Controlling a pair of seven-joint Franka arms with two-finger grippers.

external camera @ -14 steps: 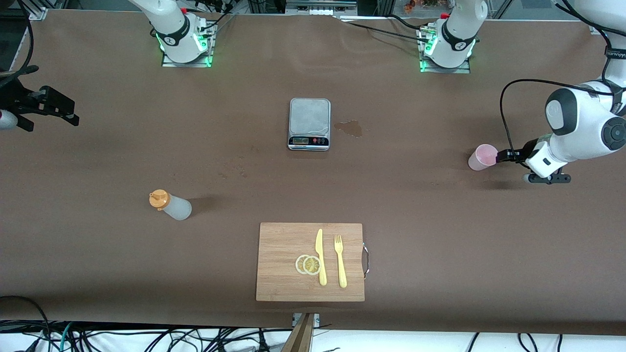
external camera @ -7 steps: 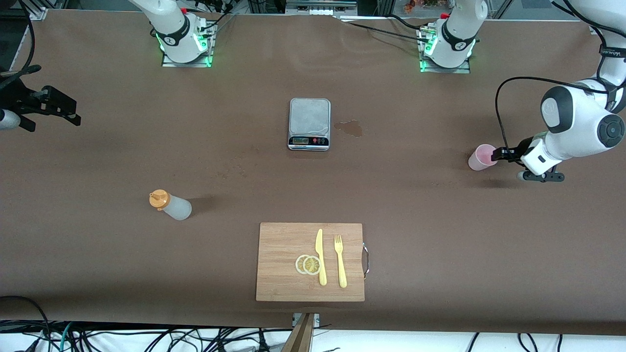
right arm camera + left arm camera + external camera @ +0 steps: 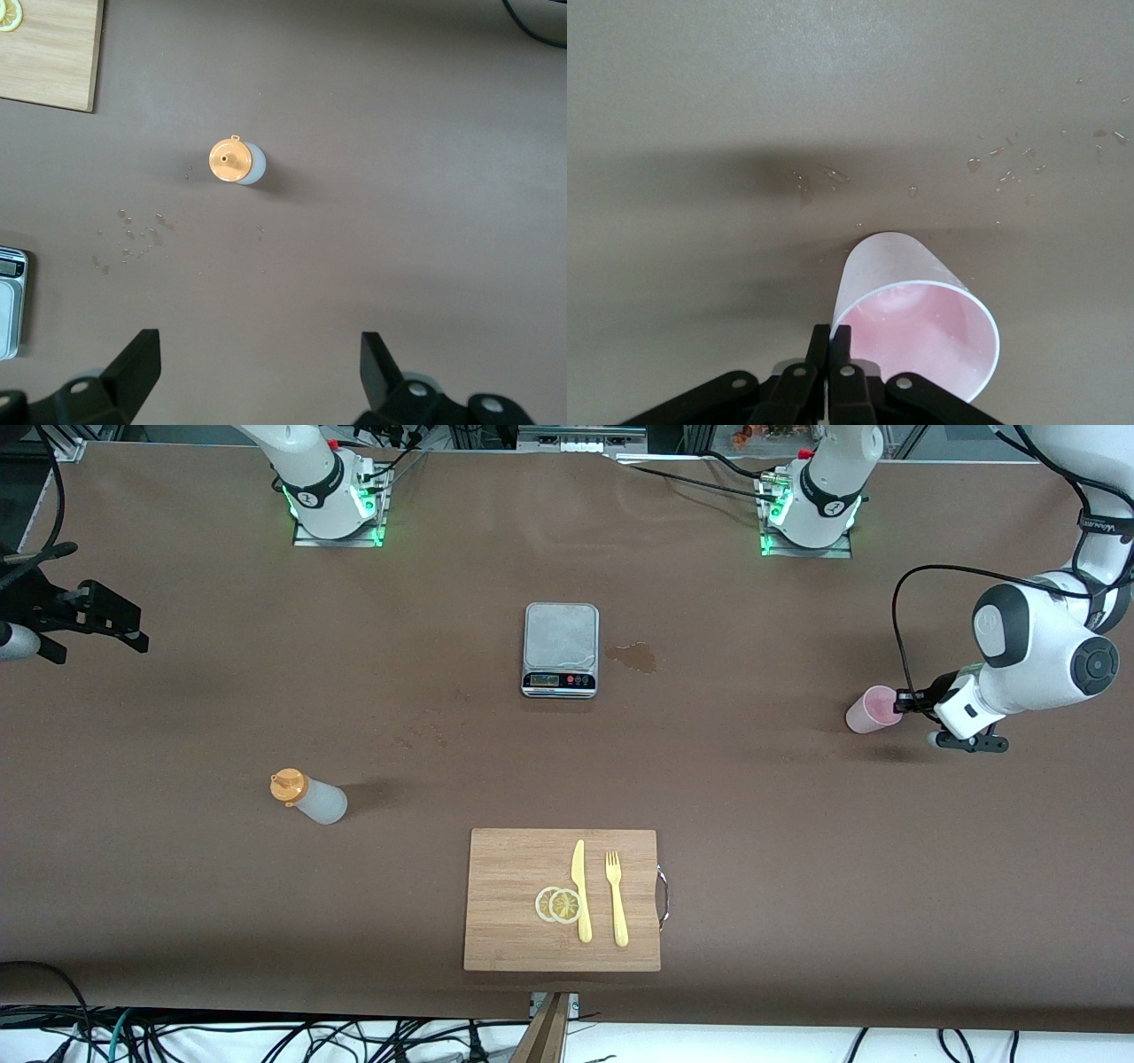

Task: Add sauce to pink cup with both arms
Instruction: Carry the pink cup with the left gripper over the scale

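Brown table covering fills the front view, with my two bases at its top edge. My left gripper (image 3: 902,706) sits at the left arm's end of the table, pinched tight on the rim of the pink cup (image 3: 871,710), which stands upright. My right gripper (image 3: 111,620) waits over the right arm's end, fingers spread wide and holding nothing. The sauce (image 3: 310,795) stands upright toward the right arm's end, nearer the camera than the grey scale (image 3: 561,648); nearer still lies a cutting board (image 3: 514,899) with a yellow knife (image 3: 580,890), fork (image 3: 616,897) and lemon slices (image 3: 558,904). From my left wrist, the black fingers (image 3: 833,354) clamp the cup's wall, its mouth facing the camera. From my right wrist, the open fingers (image 3: 135,365) frame the table, with the orange-capped bottle well apart from them.
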